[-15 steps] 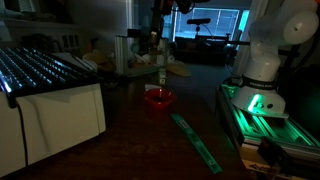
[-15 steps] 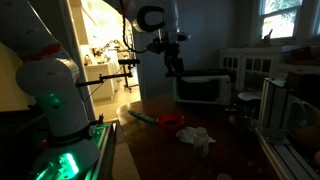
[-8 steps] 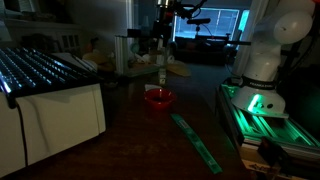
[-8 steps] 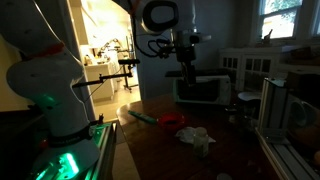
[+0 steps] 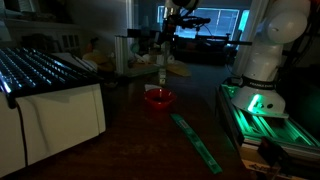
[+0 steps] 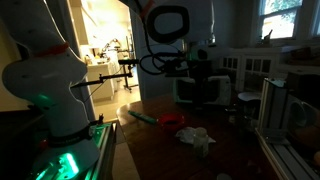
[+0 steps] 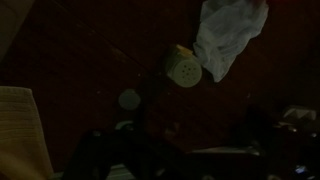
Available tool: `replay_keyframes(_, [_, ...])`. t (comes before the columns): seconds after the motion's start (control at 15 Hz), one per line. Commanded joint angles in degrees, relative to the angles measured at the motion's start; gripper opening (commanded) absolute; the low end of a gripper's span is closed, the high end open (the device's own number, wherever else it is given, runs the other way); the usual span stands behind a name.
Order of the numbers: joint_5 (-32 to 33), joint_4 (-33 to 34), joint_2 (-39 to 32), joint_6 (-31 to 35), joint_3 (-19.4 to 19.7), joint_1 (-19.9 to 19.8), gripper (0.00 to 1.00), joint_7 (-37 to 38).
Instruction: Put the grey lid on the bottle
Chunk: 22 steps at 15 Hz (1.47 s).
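The scene is dark. The slim pale bottle (image 5: 162,72) stands upright just behind the red bowl (image 5: 158,97). My gripper (image 5: 170,28) hangs high above the bottle. It also shows in an exterior view (image 6: 203,72), above and beyond the red bowl (image 6: 172,120). In the wrist view a small grey round disc (image 7: 129,99), perhaps the lid, lies on the dark table. A pale round perforated top (image 7: 185,68) sits near it. My jaws show only faintly in the dark at the bottom of the wrist view; they are open and hold nothing.
A crumpled white cloth (image 6: 197,137) lies by the bowl and also shows in the wrist view (image 7: 230,35). A green strip (image 5: 195,140) lies on the table. A white rack (image 5: 45,90) stands at one side. The robot base (image 5: 262,70) glows green.
The arm has swung sideways, to the right in both exterior views, staying high above the table. Nothing on the table has moved.
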State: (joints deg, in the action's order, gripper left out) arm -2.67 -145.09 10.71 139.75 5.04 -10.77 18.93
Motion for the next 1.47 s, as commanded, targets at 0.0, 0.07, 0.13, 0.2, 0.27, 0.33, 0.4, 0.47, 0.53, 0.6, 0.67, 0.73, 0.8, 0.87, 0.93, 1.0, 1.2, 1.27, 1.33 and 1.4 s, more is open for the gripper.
replay_keyframes(0.0, [0.1, 0.7, -5.0, 5.4, 2.3, -2.1, 1.00, 3.8])
replay_keyframes(0.07, [-0.7, 0.9, -6.6, 7.1, 3.2, -2.4, 1.00, 3.6])
replay_keyframes(0.13, [-0.8, 1.1, -7.5, 8.2, 3.8, -2.6, 1.00, 3.8])
replay_keyframes(0.2, [-1.7, 1.1, -9.2, 10.2, 4.4, -2.6, 1.00, 3.1])
replay_keyframes(0.27, [-2.3, 1.3, -10.3, 11.2, 4.9, -2.6, 1.00, 2.9])
replay_keyframes(0.33, [-3.1, 1.3, -11.7, 13.3, 5.2, -2.4, 1.00, 2.5])
replay_keyframes(0.4, [-4.6, 1.5, -13.2, 15.1, 5.4, -2.1, 1.00, 1.9])
replay_keyframes(0.47, [-6.5, 2.1, -15.2, 15.7, 5.4, -1.8, 1.00, 0.9])
replay_keyframes(0.53, [-8.5, 2.8, -16.2, 14.8, 5.0, -1.5, 1.00, -0.4])
replay_keyframes(0.6, [-5.2, 0.9, -12.7, 13.9, 5.7, -1.6, 1.00, 1.5])
replay_keyframes(0.67, [-6.3, 1.4, -13.9, 14.0, 5.7, -1.3, 1.00, 1.0])
replay_keyframes(0.73, [-6.8, 1.8, -14.8, 14.0, 5.7, -1.1, 1.00, 0.9])
replay_keyframes(0.8, [-7.0, 2.3, -15.4, 14.0, 5.6, -1.0, 1.00, 0.9])
replay_keyframes(0.87, [-7.0, 2.5, -15.6, 14.0, 5.6, -1.0, 1.00, 0.9])
replay_keyframes(0.93, [-7.1, 2.6, -15.6, 14.0, 5.6, -1.0, 1.00, 0.9])
replay_keyframes(1.0, [-6.8, 3.4, -17.5, 14.6, 5.6, -0.8, 1.00, 2.3])
replay_keyframes(1.2, [-7.1, 3.6, -19.7, 15.6, 5.9, -0.7, 1.00, 3.3])
replay_keyframes(1.27, [-7.7, 3.8, -20.6, 15.7, 5.9, -0.7, 1.00, 3.2])
replay_keyframes(1.33, [-7.6, 4.1, -21.7, 16.1, 6.1, -0.7, 1.00, 3.6])
replay_keyframes(1.4, [-7.4, 4.5, -22.7, 16.6, 6.3, -0.7, 1.00, 4.1])
